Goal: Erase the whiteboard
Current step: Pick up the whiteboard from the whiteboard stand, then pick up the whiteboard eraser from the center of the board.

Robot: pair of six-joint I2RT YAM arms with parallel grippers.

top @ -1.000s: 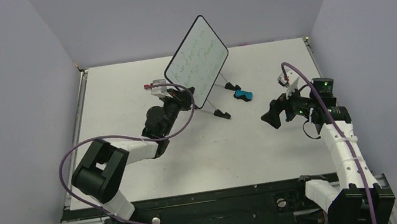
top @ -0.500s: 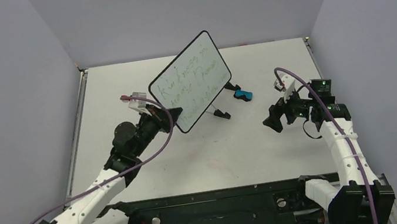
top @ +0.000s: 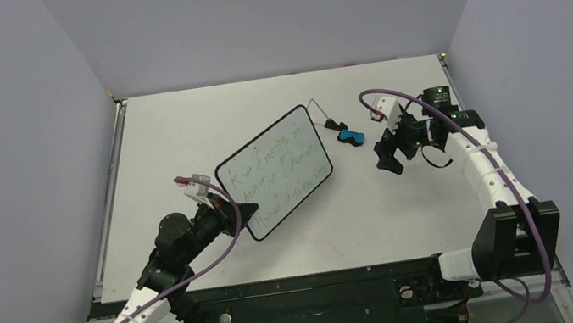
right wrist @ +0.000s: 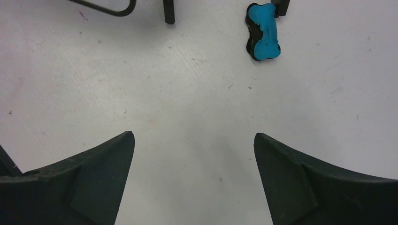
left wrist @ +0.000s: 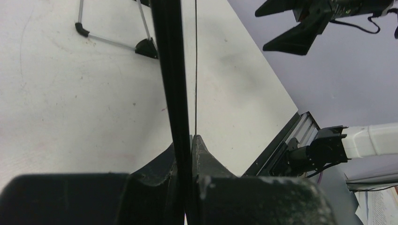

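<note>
The whiteboard (top: 274, 172), white with a thin black frame and green handwriting, hangs tilted above the table, off its stand. My left gripper (top: 247, 215) is shut on its lower left edge. In the left wrist view the whiteboard (left wrist: 169, 70) runs edge-on up from the pinched left gripper (left wrist: 190, 138). A small blue-and-black eraser (top: 350, 136) lies on the table right of the board. My right gripper (top: 388, 157) hovers open a little right of the eraser. In the right wrist view the eraser (right wrist: 263, 32) lies ahead of the empty right gripper (right wrist: 194, 138).
The wire easel stand (top: 319, 114) with black feet stands behind the board's far right corner, next to the eraser; its feet (left wrist: 145, 47) show in the left wrist view, and two feet (right wrist: 168, 11) in the right wrist view. Grey walls enclose the table on three sides.
The left arm has lifted the whiteboard off the easel and carried it toward the near left, lower. The right gripper has moved away from me, closer to the eraser.
</note>
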